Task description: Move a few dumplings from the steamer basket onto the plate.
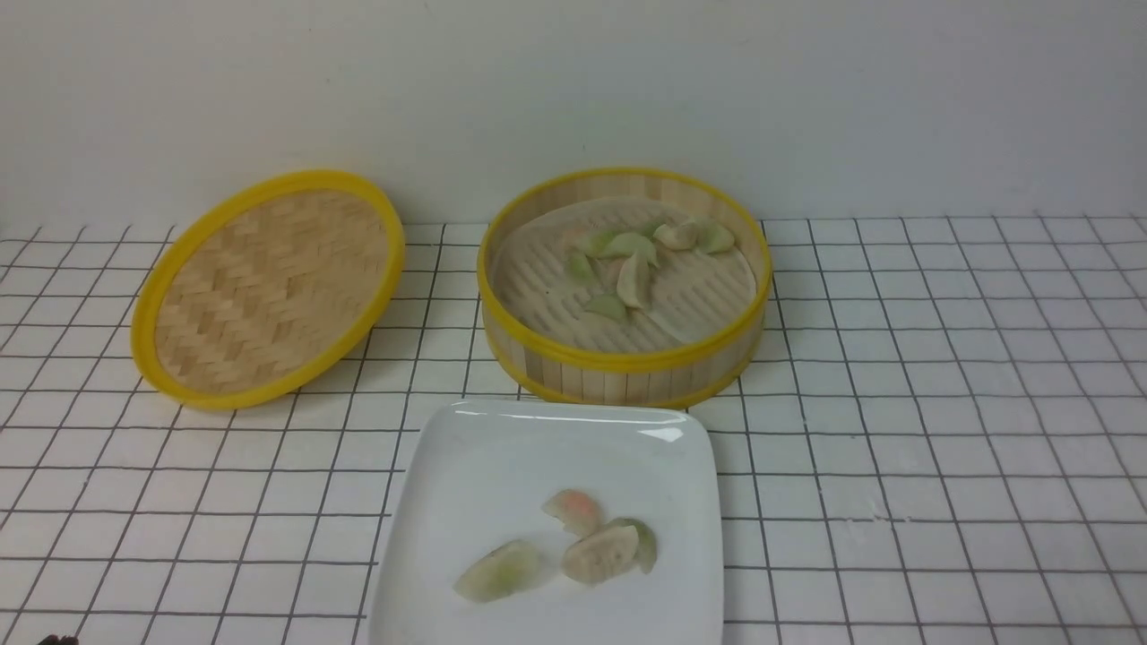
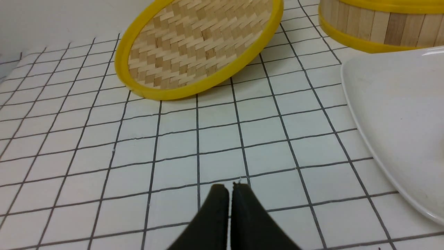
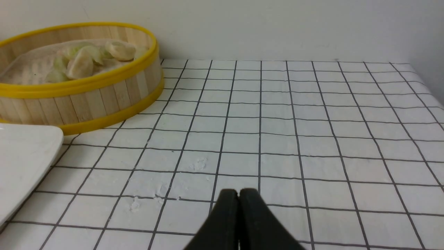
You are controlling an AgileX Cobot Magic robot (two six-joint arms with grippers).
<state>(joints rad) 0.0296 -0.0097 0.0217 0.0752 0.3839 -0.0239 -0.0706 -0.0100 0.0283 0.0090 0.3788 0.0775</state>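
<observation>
The steamer basket (image 1: 625, 363) stands at the back centre with several pale green and beige dumplings (image 1: 633, 278) on its ribbed floor. It also shows in the right wrist view (image 3: 79, 100) and the left wrist view (image 2: 378, 31). The white plate (image 1: 502, 448) lies in front of it and holds four dumplings: a pinkish one (image 1: 573, 509), a beige one (image 1: 602, 553) and two green ones (image 1: 498, 571). My left gripper (image 2: 229, 187) is shut and empty over the cloth left of the plate (image 2: 392, 104). My right gripper (image 3: 238, 192) is shut and empty over the cloth right of the plate (image 3: 24, 156). Neither gripper shows in the front view.
The shallow woven lid (image 1: 269, 287) leans at the back left, also in the left wrist view (image 2: 197, 45). A white cloth with a black grid (image 1: 941, 403) covers the table. A pale wall stands right behind the basket and lid.
</observation>
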